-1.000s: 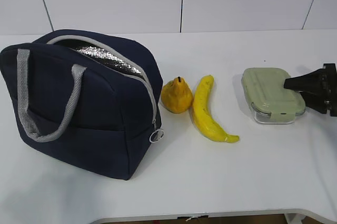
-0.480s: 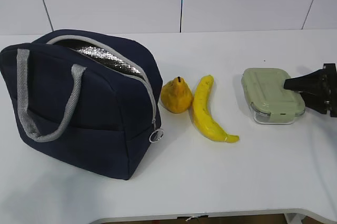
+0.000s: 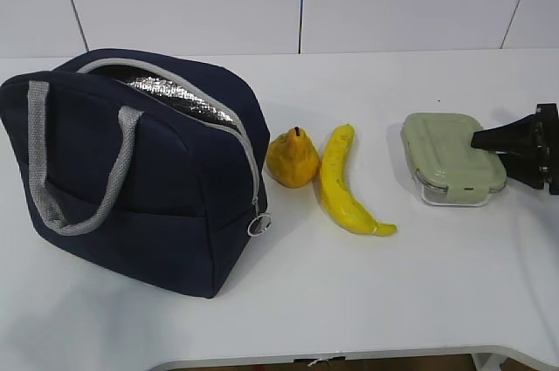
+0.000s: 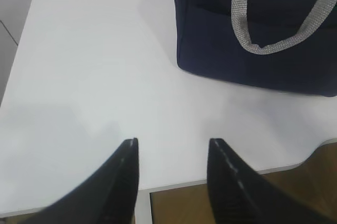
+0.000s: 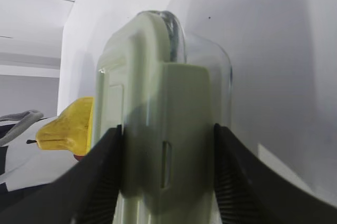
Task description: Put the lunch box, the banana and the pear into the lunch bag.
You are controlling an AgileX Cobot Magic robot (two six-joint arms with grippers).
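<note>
Bag: boxy navy fabric lunch bag (image 3: 131, 170), left; top unzipped, crinkled silver foil lining visible.
Fruit: squat yellow-orange pear (image 3: 293, 158) touching curved yellow banana (image 3: 344, 186), centre.
Box: clear rounded lunch box (image 3: 452, 158) with sage-green lid, right, on the white table (image 3: 367, 292).
Right gripper (image 5: 167, 145): black fingers clamped on box's right end.
Left gripper (image 4: 172, 147): fingers apart, empty, near bag.

light: bright, even, from above | shadows: soft, faint beside lunch bag (image 3: 140, 170) | glare: mild on table (image 3: 393, 284) | blur: close wrist foregrounds soft
</note>
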